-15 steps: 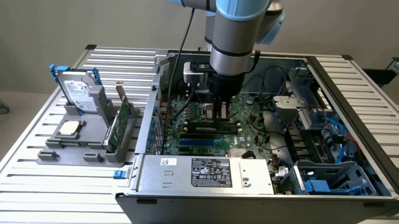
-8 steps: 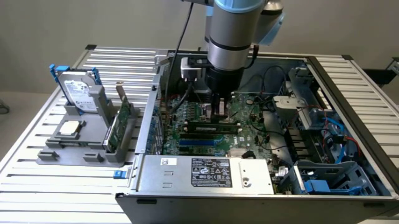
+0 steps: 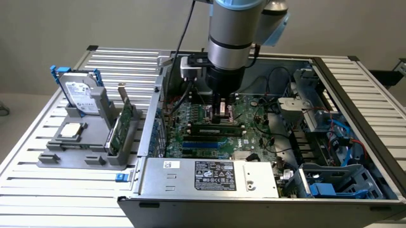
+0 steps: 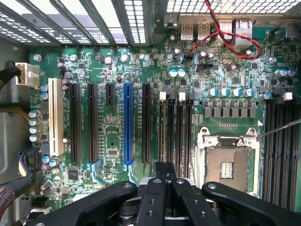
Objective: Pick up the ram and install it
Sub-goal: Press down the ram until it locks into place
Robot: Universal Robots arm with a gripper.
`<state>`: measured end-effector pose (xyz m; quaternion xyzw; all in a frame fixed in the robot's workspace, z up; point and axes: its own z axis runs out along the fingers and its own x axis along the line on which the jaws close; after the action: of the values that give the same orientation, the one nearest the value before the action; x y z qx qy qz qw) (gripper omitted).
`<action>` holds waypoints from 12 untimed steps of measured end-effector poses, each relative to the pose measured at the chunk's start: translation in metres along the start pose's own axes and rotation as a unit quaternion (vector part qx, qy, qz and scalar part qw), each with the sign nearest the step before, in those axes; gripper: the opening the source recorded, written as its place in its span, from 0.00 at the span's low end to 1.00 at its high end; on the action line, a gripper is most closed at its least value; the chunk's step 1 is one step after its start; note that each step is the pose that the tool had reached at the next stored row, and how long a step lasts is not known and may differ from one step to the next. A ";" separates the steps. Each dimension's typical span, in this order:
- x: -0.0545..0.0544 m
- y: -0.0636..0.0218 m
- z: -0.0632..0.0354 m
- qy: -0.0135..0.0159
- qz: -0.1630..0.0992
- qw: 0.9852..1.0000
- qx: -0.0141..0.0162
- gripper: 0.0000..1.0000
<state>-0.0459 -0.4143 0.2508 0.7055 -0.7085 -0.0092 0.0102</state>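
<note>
Claw (image 3: 223,110) pressed together hangs low inside the open computer case (image 3: 355,95) on the tabletop (image 3: 38,156), directly above the motherboard (image 4: 141,94), beside the ram (image 3: 219,128) lying along its slot, apparently seated there already.

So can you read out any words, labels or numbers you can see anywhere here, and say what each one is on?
None can be read.
Power supply label: printed lines and marks, too small to read.
White sticker on the power supply: unreadable.
Hard drive label: too small.
Motherboard: white printing, too fine to read.
</note>
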 end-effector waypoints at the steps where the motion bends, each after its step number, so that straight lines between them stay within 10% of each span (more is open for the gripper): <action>1: 0.000 0.0006 0.0000 0.000 0.000 1.000 0.000 0.11; 12: 0.000 0.0014 0.0005 0.000 0.000 1.000 0.000 0.11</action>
<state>-0.0473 -0.4142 0.2503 0.7055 -0.7085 -0.0092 0.0102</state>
